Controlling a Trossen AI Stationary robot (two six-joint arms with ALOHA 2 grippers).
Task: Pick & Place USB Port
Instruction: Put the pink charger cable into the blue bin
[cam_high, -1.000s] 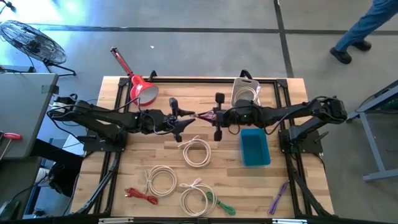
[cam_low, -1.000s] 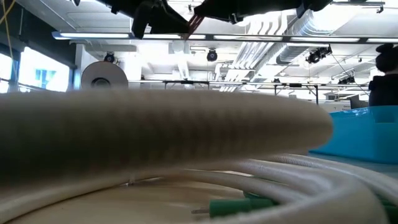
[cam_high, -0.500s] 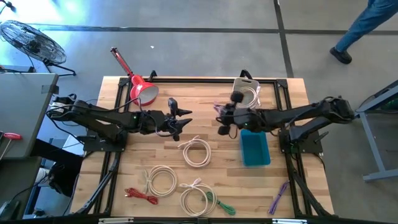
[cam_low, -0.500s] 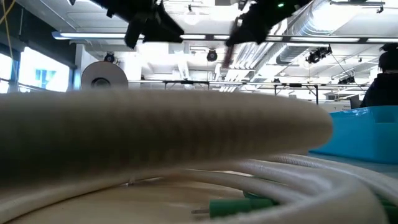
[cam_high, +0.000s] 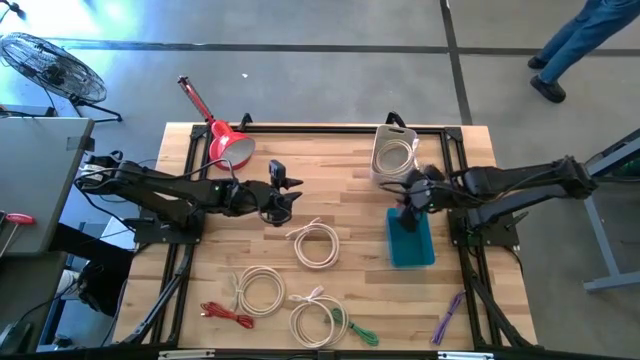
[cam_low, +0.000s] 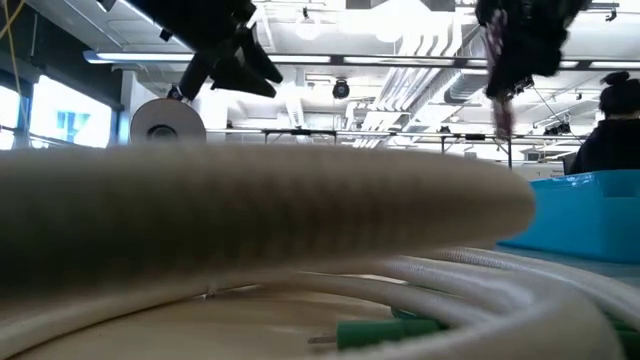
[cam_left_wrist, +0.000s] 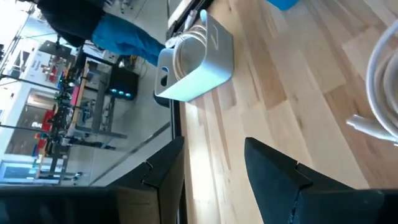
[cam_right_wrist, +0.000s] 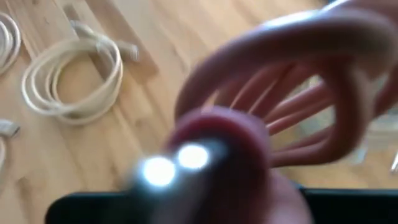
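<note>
A pink coiled USB cable (cam_right_wrist: 292, 74) with a shiny metal plug (cam_right_wrist: 177, 162) fills the right wrist view. My right gripper (cam_high: 410, 203) is shut on it, pointing steeply down over the far end of the blue bin (cam_high: 411, 245). In the low view a strand of the cable (cam_low: 499, 105) dangles under that gripper (cam_low: 520, 45). My left gripper (cam_high: 287, 196) hovers open near the table's middle, its fingers (cam_left_wrist: 273, 168) with nothing between them. My right gripper holds the pink cable near its plug end (cam_right_wrist: 211, 134); the bundle itself hides the fingers in the wrist view. The gripper comes at it from above, slanting down. The coil is lifted clear and a loose strand (cam_low: 499, 105) hangs below, over the blue bin.
A pale bin (cam_high: 394, 150) holding cables stands at the far edge beside the blue bin. White coils (cam_high: 317, 243) (cam_high: 258, 292) (cam_high: 315, 322), a green cable (cam_high: 358, 332), a red cable (cam_high: 228, 315) and a purple cable (cam_high: 447, 318) lie near the front. A red lamp (cam_high: 228, 146) lies far left.
My right gripper has carried the pink cable from the table's middle, where it stood between both grippers, toward the right edge to above the blue bin, rolling and tipping downward. My left gripper stays near the middle, now apart from the cable, tipped slightly down.
</note>
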